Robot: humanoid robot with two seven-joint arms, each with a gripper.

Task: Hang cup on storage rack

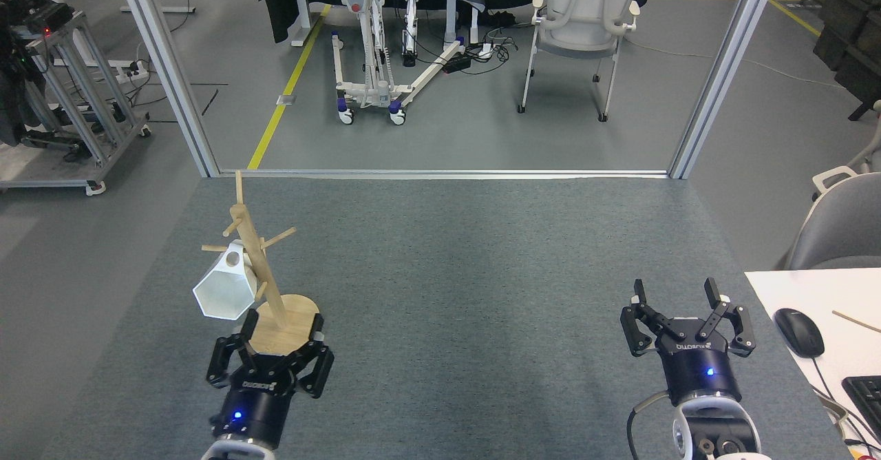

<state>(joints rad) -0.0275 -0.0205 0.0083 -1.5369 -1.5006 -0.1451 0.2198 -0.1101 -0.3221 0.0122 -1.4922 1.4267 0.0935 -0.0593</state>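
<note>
Cup (224, 293) hangs by its handle from a lower peg of storage rack (259, 268), left side, rim tilted down; weight carried by peg, free of both pincers. Left pincer (270, 355) spread and empty, moving well above the rack's disc base, not touching it. Right pincer (685, 315) spread, empty, well apart over grey desk (468, 274).

- My feed is bright and evenly lit from overhead, with no glare.
- Shadows on the counter (440, 274) are soft and faint.
- Focus is sharp throughout; straight posts bow slightly near the edges.
</note>
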